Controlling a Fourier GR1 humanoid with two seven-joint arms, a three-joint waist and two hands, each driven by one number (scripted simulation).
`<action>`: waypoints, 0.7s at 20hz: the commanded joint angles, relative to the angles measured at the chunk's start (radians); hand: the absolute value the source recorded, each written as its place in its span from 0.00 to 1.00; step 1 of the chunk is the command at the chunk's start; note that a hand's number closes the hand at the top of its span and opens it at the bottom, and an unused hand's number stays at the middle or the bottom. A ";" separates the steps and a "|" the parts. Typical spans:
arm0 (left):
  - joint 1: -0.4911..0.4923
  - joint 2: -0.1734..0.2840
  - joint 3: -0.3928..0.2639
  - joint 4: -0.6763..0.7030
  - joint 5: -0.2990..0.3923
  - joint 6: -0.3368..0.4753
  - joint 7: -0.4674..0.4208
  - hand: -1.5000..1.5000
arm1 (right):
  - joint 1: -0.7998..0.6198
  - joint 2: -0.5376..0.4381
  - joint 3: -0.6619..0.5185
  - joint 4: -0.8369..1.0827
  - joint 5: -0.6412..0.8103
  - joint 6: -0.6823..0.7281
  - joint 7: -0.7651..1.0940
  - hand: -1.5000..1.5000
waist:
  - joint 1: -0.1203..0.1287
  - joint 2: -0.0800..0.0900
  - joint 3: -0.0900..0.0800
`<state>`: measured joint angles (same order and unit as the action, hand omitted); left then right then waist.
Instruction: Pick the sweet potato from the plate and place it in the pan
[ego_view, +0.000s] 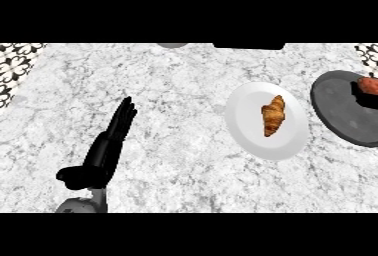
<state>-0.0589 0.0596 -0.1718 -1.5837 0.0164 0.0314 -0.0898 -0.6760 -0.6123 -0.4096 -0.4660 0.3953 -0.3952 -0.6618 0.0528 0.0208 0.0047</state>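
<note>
Marble counter (177, 90); round white plate (247, 125) bears ridged croissant (272, 115).

Matte black left hand (103, 150), long slim fingers, rounded grey forearm (83, 205) cuff

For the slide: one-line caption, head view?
Left hand open over marble counter; croissant-like item on white plate, dark pan at right.

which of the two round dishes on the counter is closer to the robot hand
The white plate, holding the brown pastry-like item. It lies nearer the left robot hand than the dark grey pan at the right edge.
</note>
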 joint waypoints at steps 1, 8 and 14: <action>0.012 -0.031 -0.045 -0.026 -0.024 0.017 0.012 0.50 | -0.055 -0.058 -0.047 0.130 -0.017 0.007 -0.080 1.00 | 0.019 0.007 0.003; -0.009 -0.006 -0.021 0.010 -0.005 -0.019 -0.013 0.50 | -0.095 -0.022 0.160 0.291 0.168 0.281 0.143 0.00 | 0.050 0.018 0.002; -0.011 -0.006 -0.005 0.027 0.012 -0.031 -0.028 0.50 | -0.135 -0.004 0.093 0.304 0.108 0.299 0.043 0.00 | 0.035 0.017 0.004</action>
<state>-0.0790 0.0469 -0.1878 -1.5629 0.0140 0.0148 -0.1038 -0.7993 -0.6340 -0.2876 -0.1786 0.5305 -0.1086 -0.5669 0.0902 0.0372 0.0072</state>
